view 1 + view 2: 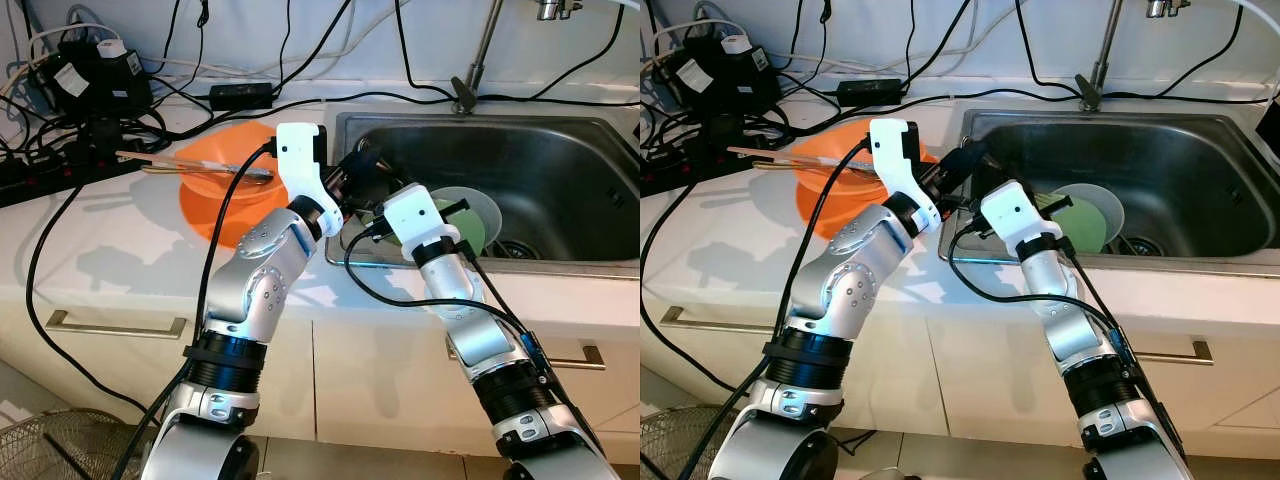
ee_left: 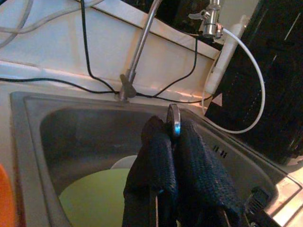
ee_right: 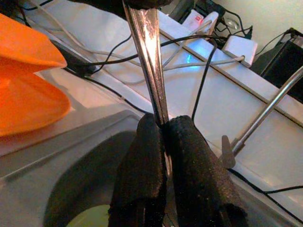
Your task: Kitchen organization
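Note:
A metal utensil handle [image 3: 149, 56] is pinched between both grippers over the left rim of the steel sink [image 1: 560, 160]. My left gripper [image 2: 173, 137] is shut on one end, with the utensil's rounded tip [image 2: 174, 120] poking out past the fingers. My right gripper [image 3: 164, 125] is shut on the handle lower down, close under the left gripper [image 1: 352, 172]. A green plate [image 1: 470, 230] with a pale bowl behind it lies in the sink. An orange plate [image 1: 215, 195] on the counter carries chopsticks [image 1: 170, 160] and a spoon [image 1: 235, 173].
The faucet [image 1: 480, 55] rises behind the sink. Power strips, adapters and tangled cables [image 1: 90, 75] crowd the counter's back left. Cabinet drawers with brass handles [image 1: 115, 324] are below. A wire basket [image 1: 50, 445] stands on the floor at lower left.

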You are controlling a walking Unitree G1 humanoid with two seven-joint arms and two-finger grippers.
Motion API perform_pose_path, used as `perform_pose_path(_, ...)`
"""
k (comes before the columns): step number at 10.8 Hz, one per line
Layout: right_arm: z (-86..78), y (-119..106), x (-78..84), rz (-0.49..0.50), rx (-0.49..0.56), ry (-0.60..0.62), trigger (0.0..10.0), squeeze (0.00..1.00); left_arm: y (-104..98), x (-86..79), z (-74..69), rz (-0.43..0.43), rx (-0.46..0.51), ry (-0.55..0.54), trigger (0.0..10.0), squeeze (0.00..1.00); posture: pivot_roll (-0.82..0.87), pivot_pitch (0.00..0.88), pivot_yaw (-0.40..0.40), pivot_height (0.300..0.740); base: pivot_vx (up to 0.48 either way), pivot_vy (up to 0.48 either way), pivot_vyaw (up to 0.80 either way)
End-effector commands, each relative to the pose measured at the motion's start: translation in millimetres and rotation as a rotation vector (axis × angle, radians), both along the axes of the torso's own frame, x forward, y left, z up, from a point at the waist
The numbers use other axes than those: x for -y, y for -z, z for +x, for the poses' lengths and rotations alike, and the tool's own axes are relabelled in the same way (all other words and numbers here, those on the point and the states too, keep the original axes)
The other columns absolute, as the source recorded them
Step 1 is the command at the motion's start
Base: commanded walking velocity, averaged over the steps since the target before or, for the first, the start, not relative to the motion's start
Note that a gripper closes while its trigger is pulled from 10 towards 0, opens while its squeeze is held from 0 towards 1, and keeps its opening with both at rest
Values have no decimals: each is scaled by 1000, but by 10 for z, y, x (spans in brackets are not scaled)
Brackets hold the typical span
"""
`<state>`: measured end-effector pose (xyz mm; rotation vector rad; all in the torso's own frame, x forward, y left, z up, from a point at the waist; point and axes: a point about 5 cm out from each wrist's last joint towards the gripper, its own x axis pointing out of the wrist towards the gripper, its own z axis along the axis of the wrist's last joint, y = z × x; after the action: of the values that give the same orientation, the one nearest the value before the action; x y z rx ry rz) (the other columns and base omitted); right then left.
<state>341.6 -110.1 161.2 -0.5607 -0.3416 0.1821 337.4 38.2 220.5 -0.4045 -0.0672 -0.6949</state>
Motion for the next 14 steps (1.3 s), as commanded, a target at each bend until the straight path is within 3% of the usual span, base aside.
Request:
perform_pose_path(1,59,-49,36,19,-2,36,3922,0,-20,39,-50,3,16,50,10000,0,63,0,70,740,0,0,0)
perform_pose_path(2,63,-34,29,10,-10,38,7686,0,-18,44,-56,4,14,59,10000,0,63,0,70,740,0,0,0)
perform_pose_path(3,67,-33,32,13,-11,44,10000,0,-15,48,-59,9,12,61,10000,0,63,0,70,740,0,0,0)
perform_pose_path(4,72,-38,42,14,-11,48,10000,165,-13,48,-61,10,10,62,10000,0,63,0,70,740,0,0,0)
perform_pose_path(5,73,-45,45,22,-10,45,10000,1000,-13,50,-61,10,9,63,10000,0,63,0,70,740,0,0,0)
perform_pose_path(6,74,-50,43,17,-6,49,10000,1000,-15,54,-61,10,9,65,10000,0,62,0,70,740,0,0,0)
perform_pose_path(7,76,-50,40,13,-5,49,10000,420,-17,57,-63,10,10,67,10000,0,62,0,70,740,0,0,0)
perform_pose_path(8,78,-48,41,11,-4,54,10000,0,-19,58,-64,10,10,70,10000,0,63,0,70,740,0,0,0)
perform_pose_path(10,81,-45,47,13,-7,56,10000,0,-26,54,-67,9,12,71,10000,0,64,0,69,740,0,0,0)
perform_pose_path(11,80,-46,49,14,-6,58,0,0,-26,51,-66,10,12,69,10000,0,64,0,69,740,0,0,0)
perform_pose_path(14,78,-43,57,14,-6,59,0,0,-14,17,-35,20,8,41,10000,0,62,0,68,740,0,0,0)
